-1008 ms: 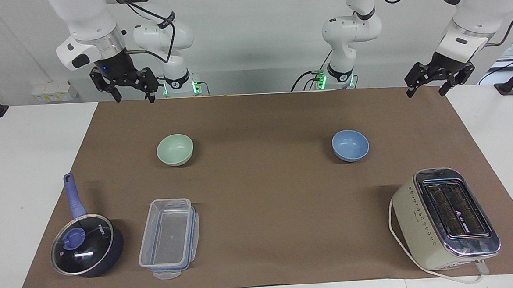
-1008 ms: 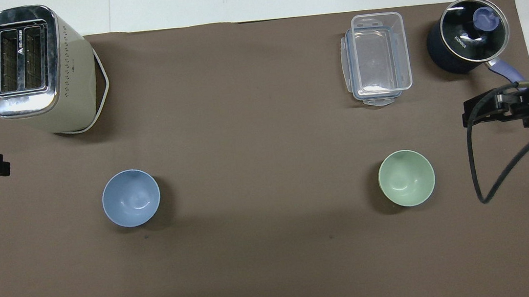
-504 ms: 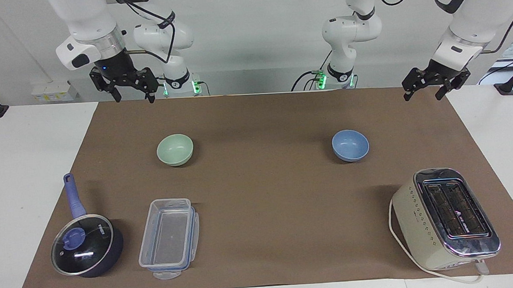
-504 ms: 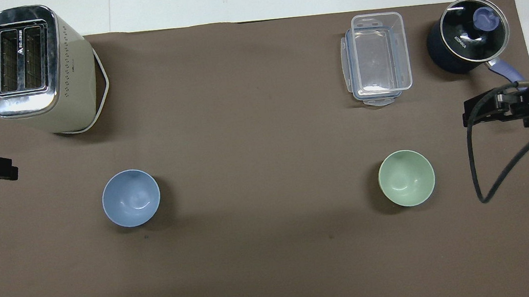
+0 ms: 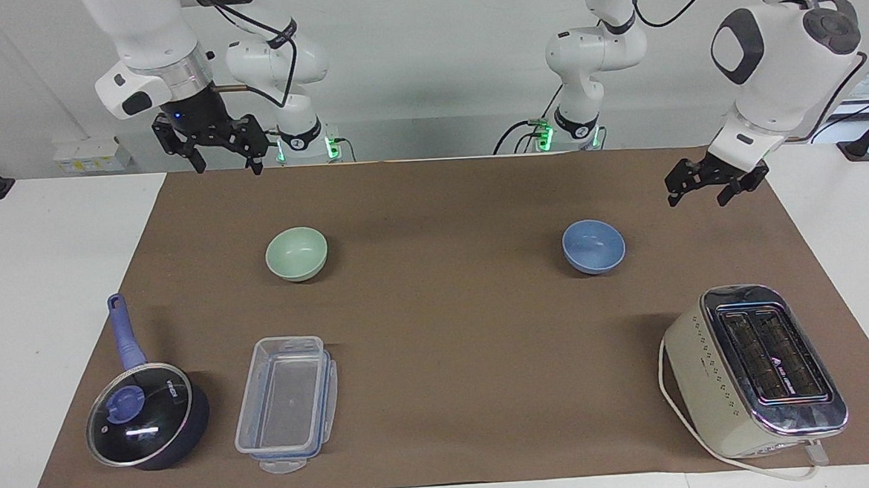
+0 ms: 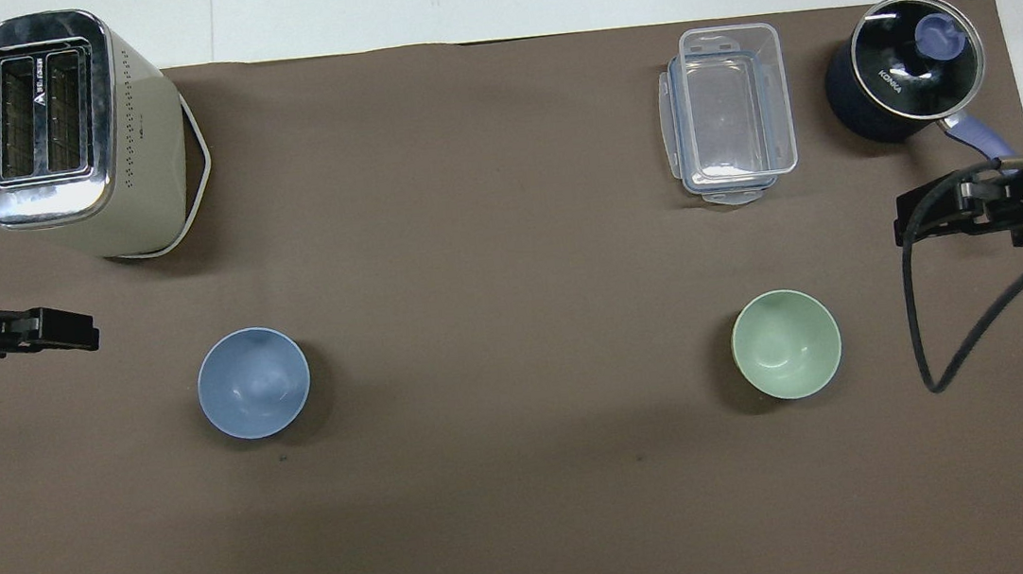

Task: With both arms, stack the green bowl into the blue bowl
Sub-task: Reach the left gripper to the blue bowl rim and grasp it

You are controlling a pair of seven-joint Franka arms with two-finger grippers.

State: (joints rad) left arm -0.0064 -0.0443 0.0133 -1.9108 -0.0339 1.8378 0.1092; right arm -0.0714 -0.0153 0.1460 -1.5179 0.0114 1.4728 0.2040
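The pale green bowl (image 5: pixel 297 253) (image 6: pixel 786 344) stands upright and empty on the brown mat toward the right arm's end. The periwinkle-blue bowl (image 5: pixel 593 246) (image 6: pixel 253 383) stands upright and empty toward the left arm's end. The two bowls are far apart. My left gripper (image 5: pixel 707 194) (image 6: pixel 87 334) is open and empty, high over the mat a short way from the blue bowl, not touching it. My right gripper (image 5: pixel 226 166) (image 6: pixel 905 228) is open and empty, raised over the mat toward the right arm's end, apart from the green bowl.
A cream toaster (image 5: pixel 753 368) (image 6: pixel 68 134) stands farther out at the left arm's end. A clear plastic container (image 5: pixel 286 400) (image 6: pixel 726 112) and a dark lidded pot with a blue handle (image 5: pixel 146 415) (image 6: pixel 903 79) stand farther out than the green bowl.
My left gripper has come down and moved inward over the mat toward the blue bowl. The right arm and both bowls have not moved.
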